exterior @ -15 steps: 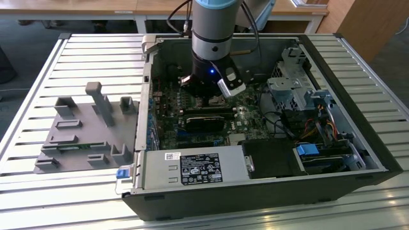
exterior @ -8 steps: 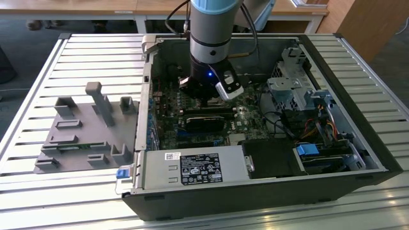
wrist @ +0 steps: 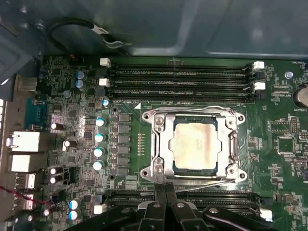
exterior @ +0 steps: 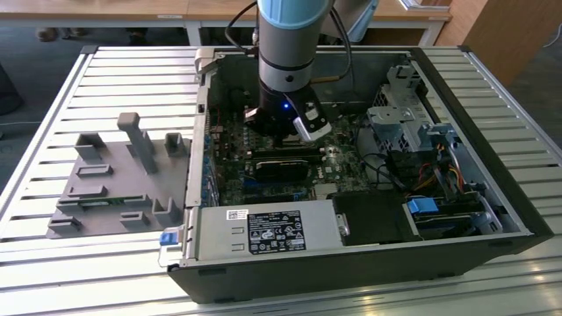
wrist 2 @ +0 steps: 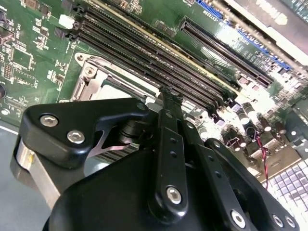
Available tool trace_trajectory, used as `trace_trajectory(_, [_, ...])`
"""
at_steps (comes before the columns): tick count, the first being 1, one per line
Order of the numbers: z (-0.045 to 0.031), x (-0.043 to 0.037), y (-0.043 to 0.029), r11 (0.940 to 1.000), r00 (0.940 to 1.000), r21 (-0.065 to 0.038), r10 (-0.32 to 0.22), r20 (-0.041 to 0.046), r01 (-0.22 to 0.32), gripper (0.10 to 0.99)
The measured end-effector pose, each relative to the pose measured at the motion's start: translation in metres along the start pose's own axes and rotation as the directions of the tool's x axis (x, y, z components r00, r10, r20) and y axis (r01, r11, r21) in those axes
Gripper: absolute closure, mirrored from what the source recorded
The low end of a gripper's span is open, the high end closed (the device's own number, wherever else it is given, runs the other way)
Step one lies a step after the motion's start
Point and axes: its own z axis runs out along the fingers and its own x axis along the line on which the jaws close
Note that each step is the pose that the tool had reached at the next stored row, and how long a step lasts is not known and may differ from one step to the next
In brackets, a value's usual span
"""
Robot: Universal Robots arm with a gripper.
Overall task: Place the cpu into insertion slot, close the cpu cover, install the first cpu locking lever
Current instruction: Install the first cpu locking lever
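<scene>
You have a slatted metal surface (exterior: 52,263) carrying an open black computer case (exterior: 457,217), with wooden desks behind it and a grey moulded fixture (exterior: 114,191) at the exterior view's left.

The tool (wrist: 166,192) hangs inside the case over the green motherboard (wrist: 72,82). In the first wrist view its black fingers (wrist: 159,207) sit pressed together, clenched, with nothing visibly between them; the tip sits at the edge of the cpu cover (wrist: 161,144), where a thin silvery lever (wrist: 207,182) runs along that same side. In the second wrist view the closed tip (wrist 2: 169,98) meets the socket's metal surround beside the long black memory slots (wrist 2: 144,53).

The cpu (wrist: 196,144) lies flat in the insertion slot (wrist: 231,144), silver top up, framed by the cover, which lies down over its rim. A second wire lever (wrist: 192,109) runs along the opposite side of the frame, next to the memory slots.

Beyond the socket you see blue-topped capacitors (wrist: 99,137), a black looped cable (wrist: 72,26), and the labelled power supply (exterior: 263,230) at the case's near end.
</scene>
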Motion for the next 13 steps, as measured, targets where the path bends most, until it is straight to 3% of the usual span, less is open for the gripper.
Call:
trace_trajectory(5, [0.0053,0.0007,-0.0021,1.0,1.0,-0.009,0.0,-0.0002,0.0,0.98])
trace_trajectory(9, [0.0051,0.0039,-0.0071,0.9992,1.0,-0.039,0.0,0.0,0.0,0.98])
trace_trajectory(13, [0.0064,0.0055,-0.0102,0.9984,1.0,-0.057,0.0,0.0,0.0,0.98])
